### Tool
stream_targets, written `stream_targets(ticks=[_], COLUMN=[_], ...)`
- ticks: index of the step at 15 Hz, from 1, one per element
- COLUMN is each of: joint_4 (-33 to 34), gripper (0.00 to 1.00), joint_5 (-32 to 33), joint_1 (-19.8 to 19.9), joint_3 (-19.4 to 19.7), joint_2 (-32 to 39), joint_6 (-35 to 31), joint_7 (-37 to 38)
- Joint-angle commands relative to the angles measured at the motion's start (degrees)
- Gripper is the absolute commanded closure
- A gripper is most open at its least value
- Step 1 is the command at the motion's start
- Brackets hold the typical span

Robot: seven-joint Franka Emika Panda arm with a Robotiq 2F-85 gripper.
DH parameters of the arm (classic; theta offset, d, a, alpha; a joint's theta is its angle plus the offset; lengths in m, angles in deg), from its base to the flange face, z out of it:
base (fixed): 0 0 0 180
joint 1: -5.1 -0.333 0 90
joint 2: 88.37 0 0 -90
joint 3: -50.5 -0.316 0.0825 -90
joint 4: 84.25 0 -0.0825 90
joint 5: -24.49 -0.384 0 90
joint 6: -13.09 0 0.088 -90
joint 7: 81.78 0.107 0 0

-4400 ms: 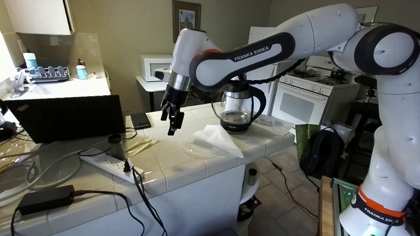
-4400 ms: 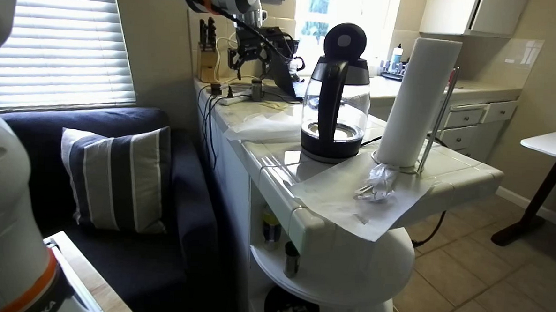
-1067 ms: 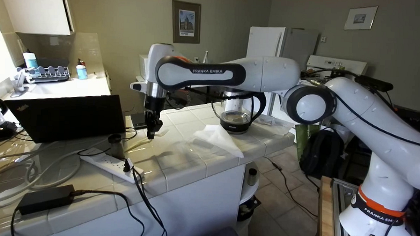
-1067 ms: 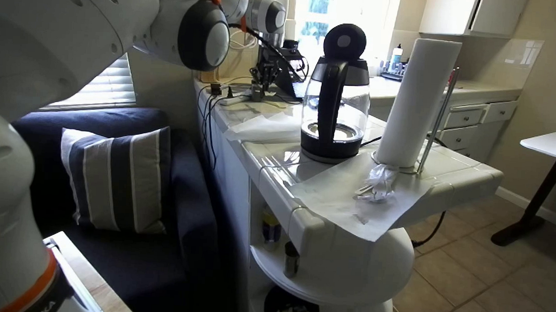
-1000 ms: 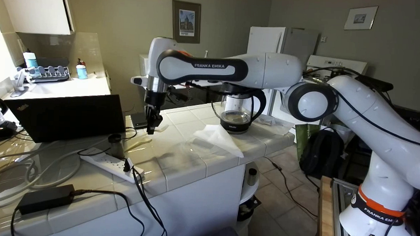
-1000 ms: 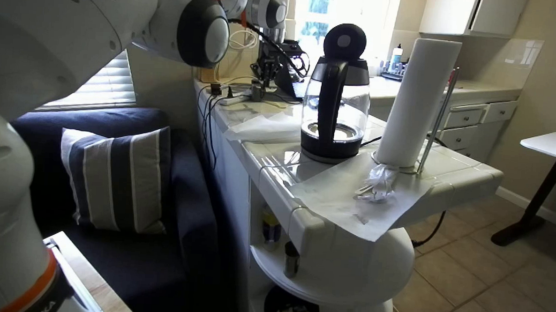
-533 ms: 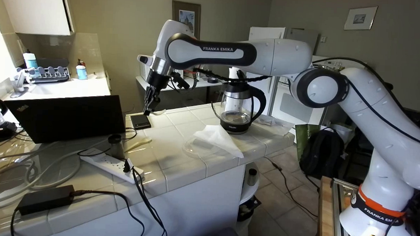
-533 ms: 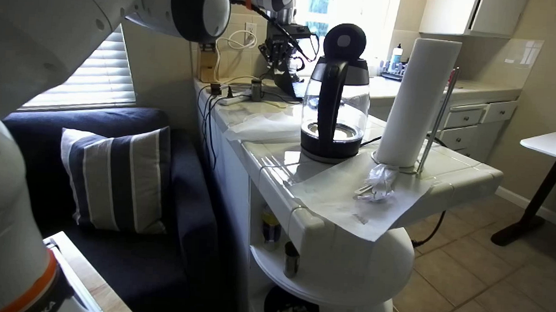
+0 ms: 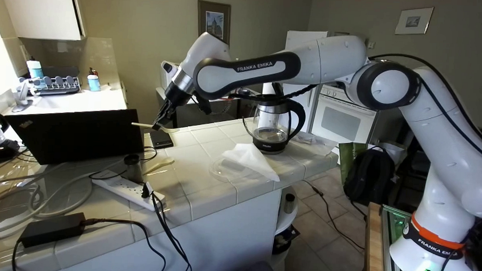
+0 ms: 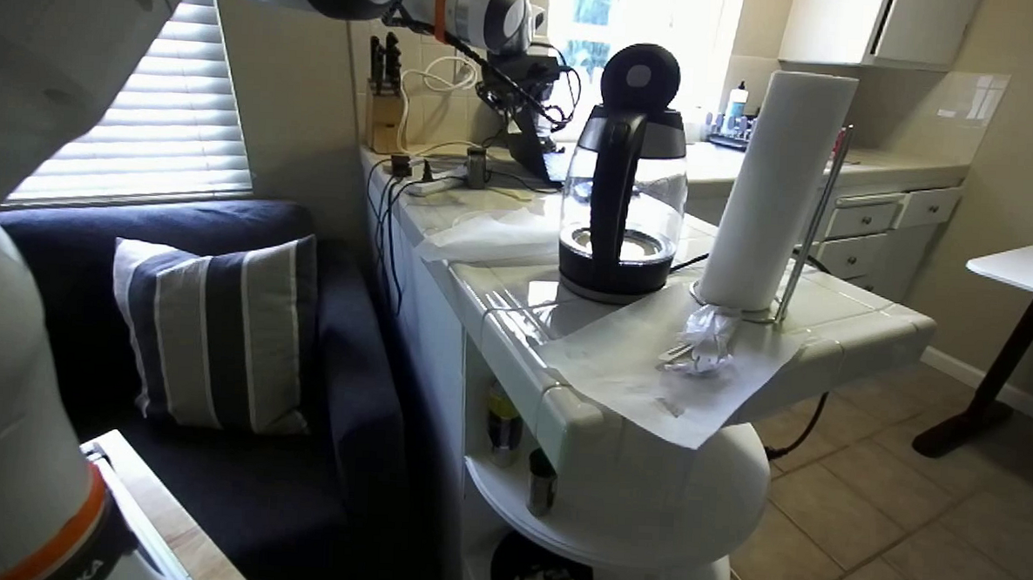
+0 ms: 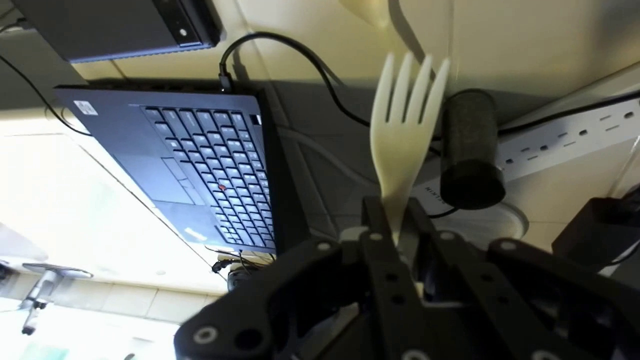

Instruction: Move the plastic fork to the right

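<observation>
The gripper [image 11: 395, 215] is closed down to the width of a handle: its fingers [image 11: 372, 217] press from both sides on the plastic fork [image 11: 402, 145], just below the head. In the wrist view the pale head projects past the fingertips, four tines toward the top of that view, leaning slightly right.

Fork position: held off the tiled counter [image 9: 207, 186], height not readable. In an exterior view the arm [image 9: 263, 70] slopes the gripper down and leftward; the fork crosses the fingertips nearly level, its handle end overlapping the dark lid of the laptop [image 9: 74, 135] and its head end passing, in that line of sight, across the upper edge of a flat black device [image 9: 161, 140]. Contact between fork and laptop: cannot be told.

Surroundings: a second pale utensil [image 9: 160, 164] lies on the tile near a dark jar [image 9: 133, 168], which stands upright just beside the power strip [image 9: 129, 191]; whether those two touch cannot be told. The glass kettle [image 9: 271, 132] stands well apart from the gripper, visible in both exterior views. In an exterior view the paper towel roll [image 10: 773, 197] stands to the right of the kettle; there the gripper is dark and the fork cannot be made out.
</observation>
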Motion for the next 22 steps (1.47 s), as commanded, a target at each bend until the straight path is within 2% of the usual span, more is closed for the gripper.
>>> stream_targets(ticks=[1, 3, 10, 16, 22], joint_4=[-13.9, -19.2, -37.6, -55.1, -73.8], gripper=[0.97, 0.97, 0.97, 0.97, 0.97], joint_5=[-0.8, -1.3, -1.2, -5.1, -8.8], joint_1=[-0.2, 0.0, -2.0, -1.5, -1.6], joint_3=[1.3, 0.9, 3.7, 3.4, 5.6], joint_2=[-7.6, -10.6, -23.6, -37.0, -52.5], joint_6=[-6.2, -7.6, -7.3, -7.4, -6.9], joint_7=[8.4, 12.4, 28.5, 33.6, 38.6])
